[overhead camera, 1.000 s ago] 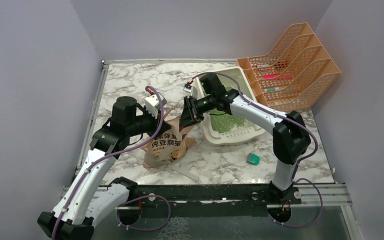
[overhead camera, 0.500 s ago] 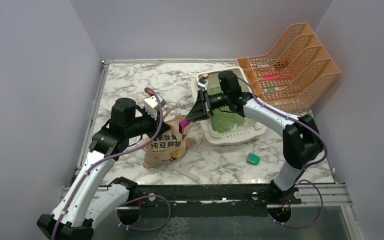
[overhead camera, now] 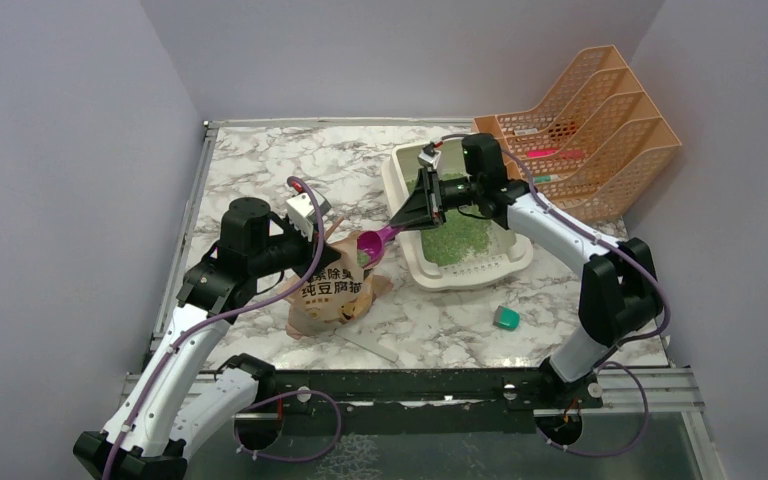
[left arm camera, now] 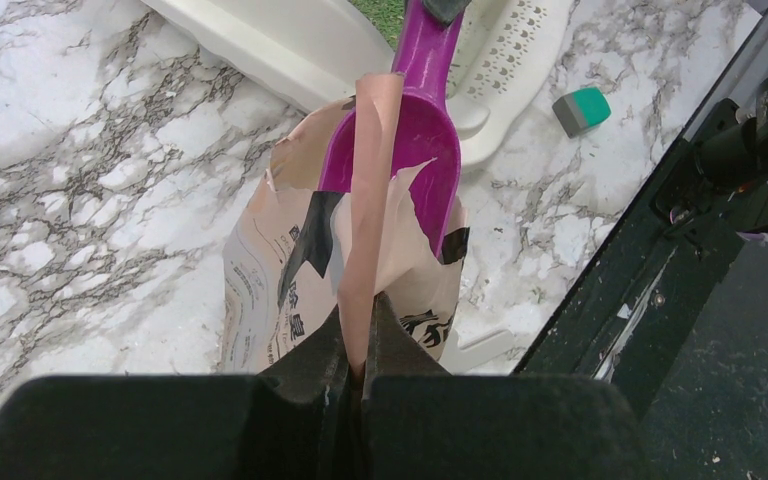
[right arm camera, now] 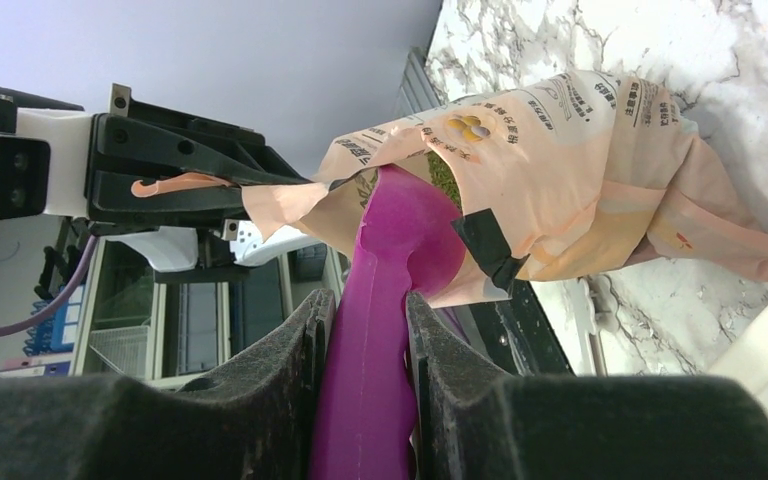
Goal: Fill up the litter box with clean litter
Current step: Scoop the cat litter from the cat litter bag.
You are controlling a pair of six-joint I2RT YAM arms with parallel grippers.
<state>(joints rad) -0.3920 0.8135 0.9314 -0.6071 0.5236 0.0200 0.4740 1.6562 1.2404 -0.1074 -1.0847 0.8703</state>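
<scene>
Litter box lengthwise front-to-back; right jaws tight on scoop, left jaws tight on bag flap

Top view. My workspace: a tabletop in a white marble pattern with grey veining, edged by a thin metal strip along 9 and 12 o'clock. Plain, pale lavender-grey walls enclose it: left wall at 9 o'clock, back wall at 12, right wall at 3. A black rail borders the table at 6 o'clock, with a dark, scuffed surface beyond it. Light falls evenly and shadows are soft.
</scene>
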